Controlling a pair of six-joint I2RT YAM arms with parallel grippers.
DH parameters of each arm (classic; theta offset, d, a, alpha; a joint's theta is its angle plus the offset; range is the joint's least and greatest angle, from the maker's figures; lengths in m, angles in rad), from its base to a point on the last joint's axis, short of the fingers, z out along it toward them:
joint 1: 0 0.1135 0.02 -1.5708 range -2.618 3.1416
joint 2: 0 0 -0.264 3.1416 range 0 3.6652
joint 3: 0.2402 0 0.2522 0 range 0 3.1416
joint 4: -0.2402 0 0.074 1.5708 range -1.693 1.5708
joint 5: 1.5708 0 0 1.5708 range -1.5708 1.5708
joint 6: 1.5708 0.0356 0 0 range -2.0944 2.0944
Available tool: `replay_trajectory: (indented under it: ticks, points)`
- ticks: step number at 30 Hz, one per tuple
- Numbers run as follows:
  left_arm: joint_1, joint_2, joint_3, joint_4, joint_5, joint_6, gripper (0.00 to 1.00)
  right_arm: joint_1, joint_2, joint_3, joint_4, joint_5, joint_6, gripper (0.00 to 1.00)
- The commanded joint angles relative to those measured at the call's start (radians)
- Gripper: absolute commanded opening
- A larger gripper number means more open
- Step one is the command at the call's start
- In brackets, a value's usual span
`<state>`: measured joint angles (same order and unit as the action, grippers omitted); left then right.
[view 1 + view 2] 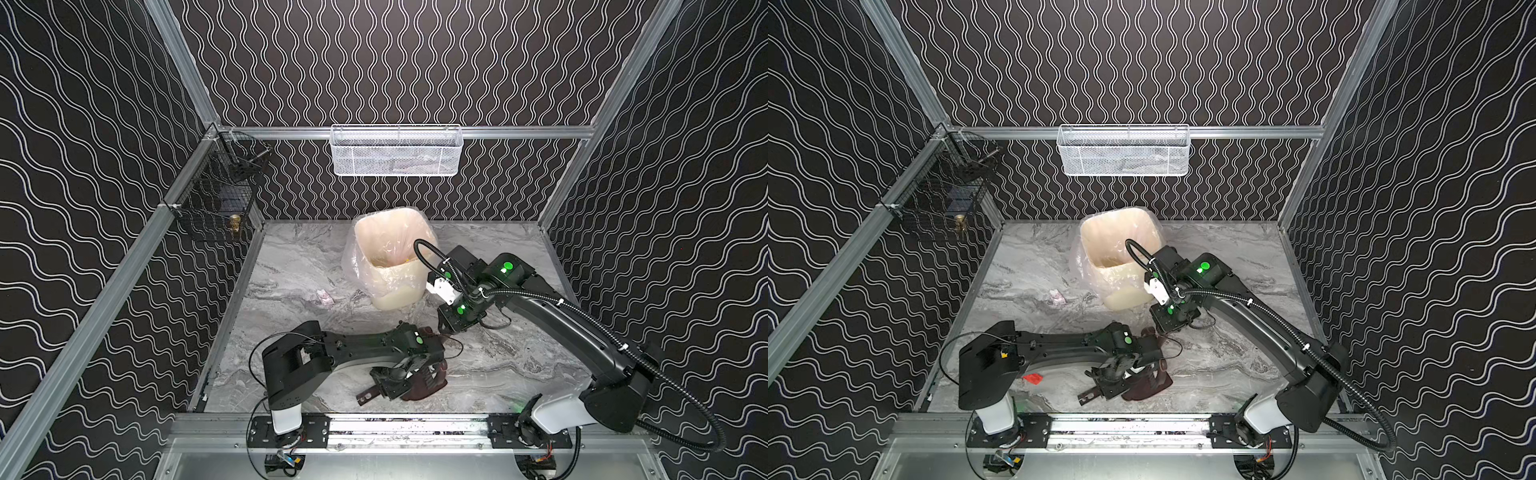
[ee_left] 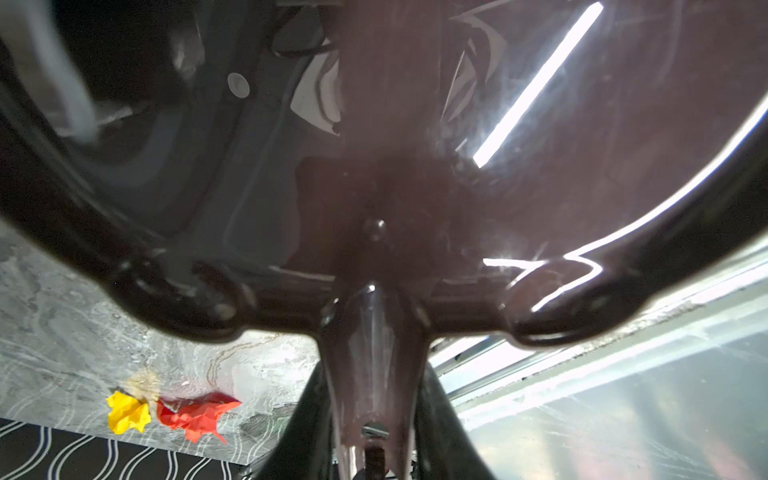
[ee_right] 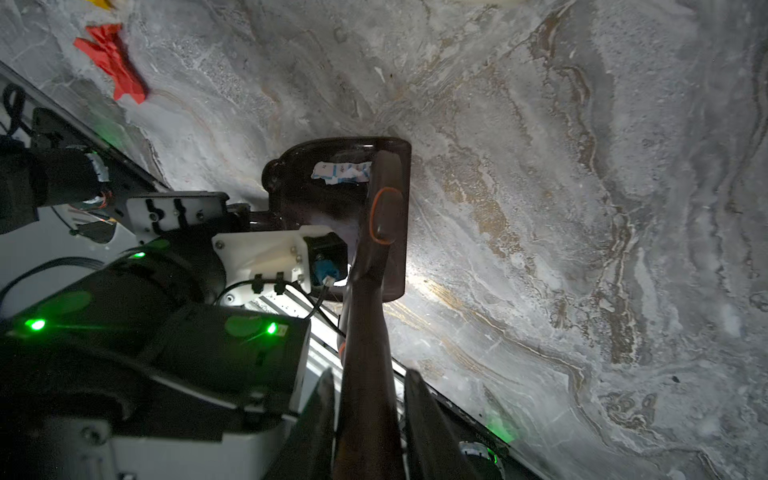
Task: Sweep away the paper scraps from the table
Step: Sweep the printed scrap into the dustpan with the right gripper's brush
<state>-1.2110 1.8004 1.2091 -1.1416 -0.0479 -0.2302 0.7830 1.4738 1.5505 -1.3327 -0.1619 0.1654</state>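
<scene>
A: What is nearest the front rail?
B: The left pincer (image 2: 374, 415), clamped narrow on the handle of a dark brown dustpan (image 1: 428, 384); the pan sits low on the grey marbled bench (image 1: 519, 353); I cannot tell whether its whole base touches
A: Any paper scraps by it?
B: Two lie loose on the bench near the left arm's base, apart from the pan; a red scrap (image 1: 1032, 378) and, just beside it, a yellow scrap (image 2: 126, 411) that only the left wrist view shows whole
A: And inside the pan?
B: A white scrap with blue marks (image 3: 343, 172) lies in it, close to the open edge
A: The other arm?
B: The right pincer (image 3: 370, 399) is closed on the handle of a brown brush (image 3: 365, 332); the brush is held up over the pan
A: Further back?
B: A pale scrap (image 1: 325, 297) with pinkish marks sits alone mid-bench, near the left side of a cream bin (image 1: 395, 291) lined with clear plastic; it is well apart from pan and brush
A: And at the back wall?
B: A white mesh basket (image 1: 395, 153) hangs on the rear rail; a black wire basket (image 1: 216, 199) hangs in the left corner
</scene>
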Motion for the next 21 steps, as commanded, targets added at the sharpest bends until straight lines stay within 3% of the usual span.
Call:
replay_trajectory:
  ticks: [1, 3, 12, 16, 21]
  points:
    - [0.001, -0.012, -0.011, 0.001, -0.01, -0.025, 0.0, 0.004, -0.017, 0.011, -0.073, -0.009, 0.028, 0.0]
    - [0.001, -0.019, -0.019, 0.01, -0.013, -0.032, 0.0, -0.006, -0.033, 0.015, -0.112, 0.058, 0.042, 0.0]
    - [0.001, -0.042, -0.04, 0.027, -0.003, -0.052, 0.0, -0.131, -0.106, 0.008, -0.076, 0.129, 0.065, 0.0]
    - [0.001, -0.044, -0.047, 0.028, 0.001, -0.04, 0.0, -0.134, -0.054, 0.008, -0.016, 0.192, 0.03, 0.0]
    - [0.001, -0.041, -0.038, 0.028, -0.032, -0.015, 0.0, -0.136, 0.046, 0.057, 0.002, 0.131, -0.018, 0.0]
